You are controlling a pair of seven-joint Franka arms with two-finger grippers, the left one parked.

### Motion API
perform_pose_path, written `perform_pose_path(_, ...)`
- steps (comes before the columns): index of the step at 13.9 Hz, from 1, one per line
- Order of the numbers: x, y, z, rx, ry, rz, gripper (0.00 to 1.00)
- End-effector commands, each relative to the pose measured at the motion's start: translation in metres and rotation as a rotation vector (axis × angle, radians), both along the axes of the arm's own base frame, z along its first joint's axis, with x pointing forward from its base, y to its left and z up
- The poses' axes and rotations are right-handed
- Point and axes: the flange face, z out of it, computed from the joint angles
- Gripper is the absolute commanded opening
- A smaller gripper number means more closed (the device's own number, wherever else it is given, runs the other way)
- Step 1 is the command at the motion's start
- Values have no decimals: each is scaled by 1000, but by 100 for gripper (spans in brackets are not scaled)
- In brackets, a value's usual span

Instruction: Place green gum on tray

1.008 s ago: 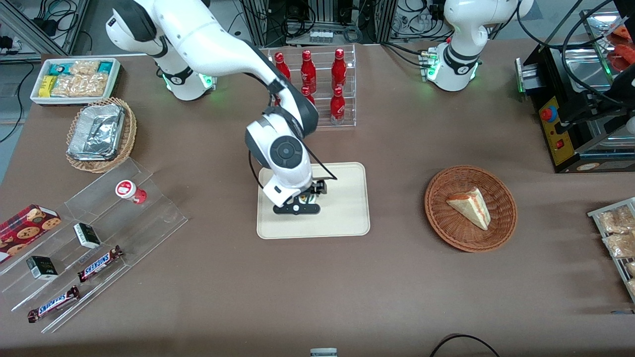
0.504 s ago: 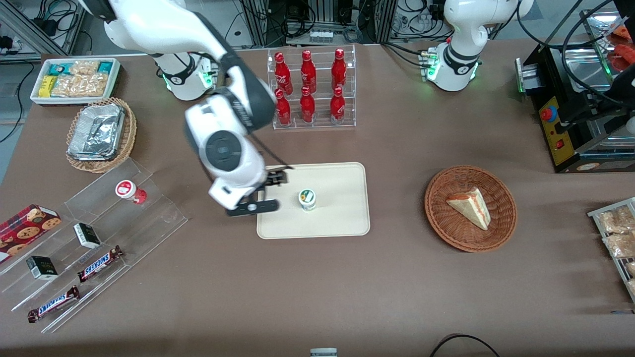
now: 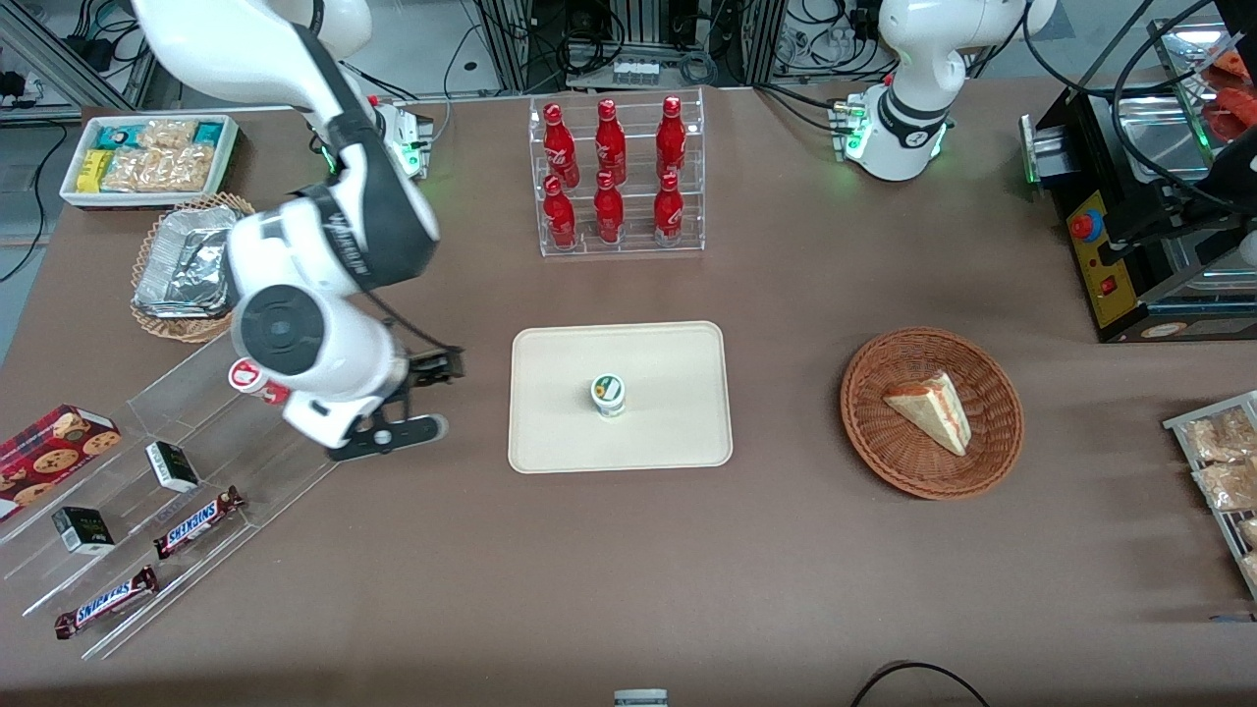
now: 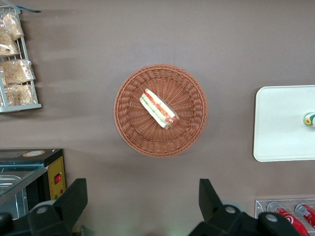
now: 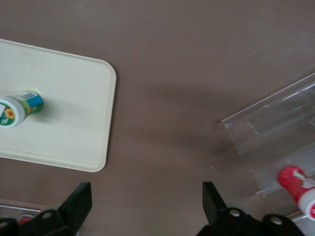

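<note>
- green gum point(image 3: 609, 395) upright on the tray point(image 3: 678, 432), roughly mid-tray, nothing touching it. Right wrist cam shows it too point(image 5: 19, 109), standing free on the tray point(image 5: 74, 137).
- 1.0 s ago my gripper sat right over the bottle on the tray; 0.5 s ago it was off at the tray's edge with the bottle standing alone. So release done, bottle didn't tip or shift in the 2 later frames.
- gripper point(image 3: 388, 437) now well clear of the tray, up over the table toward the working arm's end, just beside the clear acrylic display stand point(image 3: 196, 462). Fingers spread wide in wrist cam, nothing between them.
- red-lid bottle point(image 3: 257, 378) on that stand, partly hidden by the arm, not my target.
- Judgement: placement looks complete; what's left is just the arm's retreat. Only risk I see is clipping the stand.
</note>
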Motion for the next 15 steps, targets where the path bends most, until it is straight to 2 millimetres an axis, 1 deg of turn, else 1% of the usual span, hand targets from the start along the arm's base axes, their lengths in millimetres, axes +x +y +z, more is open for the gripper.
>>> perform_pose_path(1,-2,-58,22,34,-13,40,100)
perform_pose_path(3,-1,-98,25,51,-44,30,100)
perform_pose_path(4,-4,-116,28,58,-74,3,100)
perform_pose_path(6,-15,-161,30,69,-135,-68,100)
perform_pose_path(8,-24,-189,38,67,-147,-107,100)
perform_pose_path(10,-32,-218,52,20,-168,-64,100)
perform_pose_path(12,-44,-234,67,4,-178,-57,100)
perform_pose_path(13,-48,-242,71,4,-170,-70,100)
perform_pose_path(15,-62,-249,84,6,-138,-88,100)
